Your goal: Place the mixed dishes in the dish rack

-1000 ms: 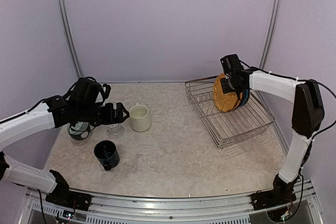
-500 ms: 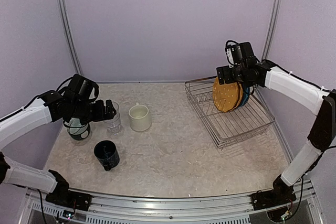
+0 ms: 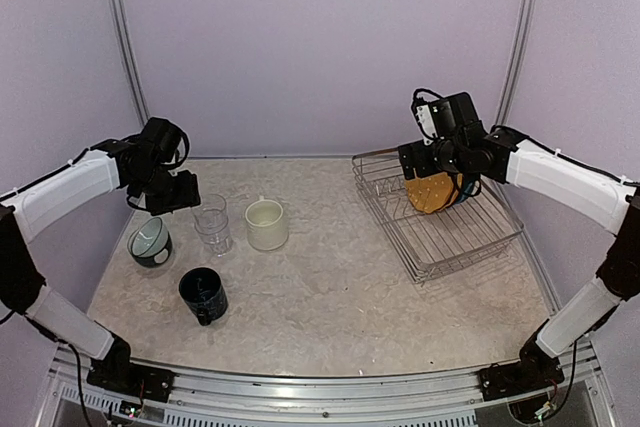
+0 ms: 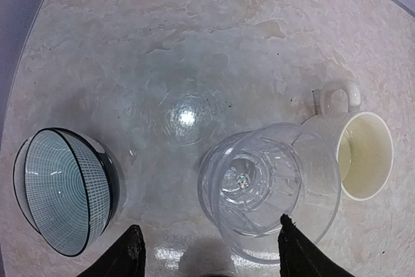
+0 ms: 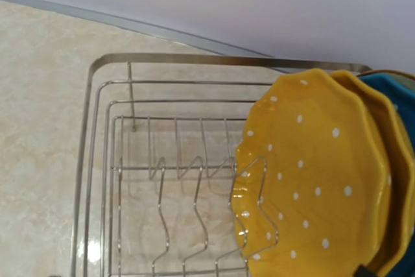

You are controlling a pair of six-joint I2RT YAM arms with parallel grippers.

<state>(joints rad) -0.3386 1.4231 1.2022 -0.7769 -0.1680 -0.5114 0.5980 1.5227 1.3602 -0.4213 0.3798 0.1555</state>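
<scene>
The clear glass (image 3: 212,223) stands upright on the table between the grey-teal cup (image 3: 150,242) and the cream mug (image 3: 266,224); the dark blue mug (image 3: 203,294) stands nearer. My left gripper (image 3: 178,203) hovers above and behind the glass, open. From the left wrist, the glass (image 4: 269,186) lies just ahead of the left gripper (image 4: 211,252), unheld, with the cup (image 4: 61,189) left and the mug (image 4: 360,154) right. My right gripper (image 3: 425,165) hangs open above the yellow dotted plate (image 5: 311,180), which stands in the dish rack (image 3: 450,237) prongs, a blue plate (image 5: 395,89) behind it.
The dish rack's (image 5: 194,58) left half shows bare prongs. A second yellow-rimmed plate (image 5: 389,160) stands between the dotted one and the blue one. The enclosure's back wall and metal posts (image 3: 520,37) rise close behind the rack.
My right gripper opened off the yellow plate and lifted up and left; the plate stays in the rack. My left gripper drew back from the glass, its jaws narrowing somewhat.
</scene>
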